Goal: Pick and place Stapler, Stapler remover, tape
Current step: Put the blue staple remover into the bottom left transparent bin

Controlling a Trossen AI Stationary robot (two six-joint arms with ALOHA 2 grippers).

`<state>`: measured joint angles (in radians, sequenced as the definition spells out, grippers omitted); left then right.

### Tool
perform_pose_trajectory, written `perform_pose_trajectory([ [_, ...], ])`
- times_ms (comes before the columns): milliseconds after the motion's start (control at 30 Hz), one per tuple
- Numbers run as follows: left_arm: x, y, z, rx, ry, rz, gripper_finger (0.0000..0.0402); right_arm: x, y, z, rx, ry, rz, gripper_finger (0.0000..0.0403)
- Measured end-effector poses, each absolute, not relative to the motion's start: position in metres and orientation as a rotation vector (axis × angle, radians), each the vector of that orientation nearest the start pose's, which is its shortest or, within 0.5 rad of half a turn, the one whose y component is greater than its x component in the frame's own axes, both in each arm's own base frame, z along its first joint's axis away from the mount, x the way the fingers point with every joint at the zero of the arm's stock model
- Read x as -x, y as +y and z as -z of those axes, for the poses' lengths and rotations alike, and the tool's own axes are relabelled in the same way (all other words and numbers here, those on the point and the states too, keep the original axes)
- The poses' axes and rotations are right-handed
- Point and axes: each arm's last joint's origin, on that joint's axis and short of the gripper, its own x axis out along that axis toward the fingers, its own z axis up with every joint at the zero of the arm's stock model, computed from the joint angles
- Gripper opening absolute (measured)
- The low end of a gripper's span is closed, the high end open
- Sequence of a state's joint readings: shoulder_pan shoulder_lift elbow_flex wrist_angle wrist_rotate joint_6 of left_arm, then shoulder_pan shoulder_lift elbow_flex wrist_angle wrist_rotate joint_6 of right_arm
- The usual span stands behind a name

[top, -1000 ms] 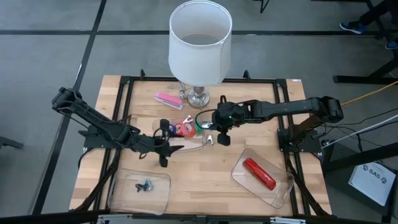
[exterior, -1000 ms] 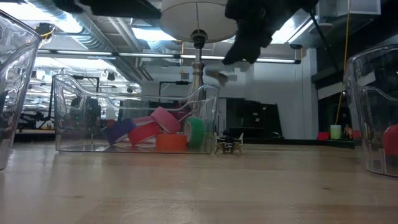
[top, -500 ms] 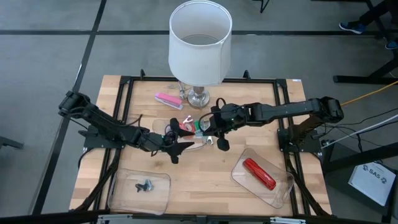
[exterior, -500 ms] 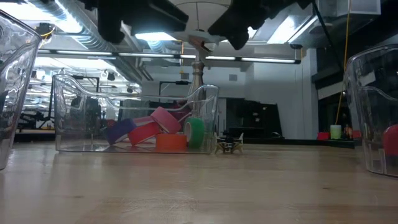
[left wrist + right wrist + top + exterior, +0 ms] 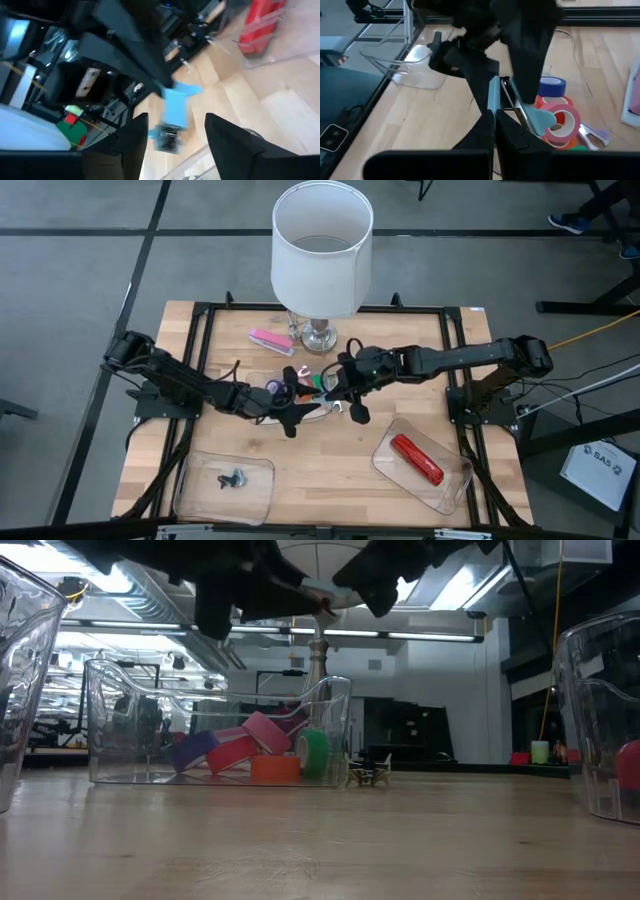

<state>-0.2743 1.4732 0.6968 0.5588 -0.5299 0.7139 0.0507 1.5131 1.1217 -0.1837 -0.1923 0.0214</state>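
Staple remover handover at frame centre: spread left hand (image 5: pixel 287 402) over the rolls must close on it, right hand (image 5: pixel 345 395) pressed together

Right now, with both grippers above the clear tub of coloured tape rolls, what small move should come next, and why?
Probably ease the open left gripper around the light-blue staple remover and close: the shut right gripper seems to hold it above the clear tub of tape rolls.
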Motion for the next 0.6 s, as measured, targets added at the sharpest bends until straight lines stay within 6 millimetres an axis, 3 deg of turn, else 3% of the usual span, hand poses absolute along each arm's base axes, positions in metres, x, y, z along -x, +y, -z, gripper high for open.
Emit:
perform_pose_trajectory([
  [133, -0.2949, -0.0671, -0.2173, -0.805, 0.280, -0.155, 0.0157, -0.3341, 0.0227, -0.2768, -0.068, 0.577, -0.247, 0.0002],
  [367, -0.2948, -0.0664, -0.2182, -0.806, 0.280, -0.181, 0.0039, -0.3339, 0.0231, -0.2768, -0.093, 0.582, -0.248, 0.0003],
  [600, -0.2945, -0.0663, -0.2186, -0.787, 0.284, -0.210, 0.0038, -0.3342, 0.0227, -0.2770, -0.090, 0.578, -0.239, 0.0035],
])
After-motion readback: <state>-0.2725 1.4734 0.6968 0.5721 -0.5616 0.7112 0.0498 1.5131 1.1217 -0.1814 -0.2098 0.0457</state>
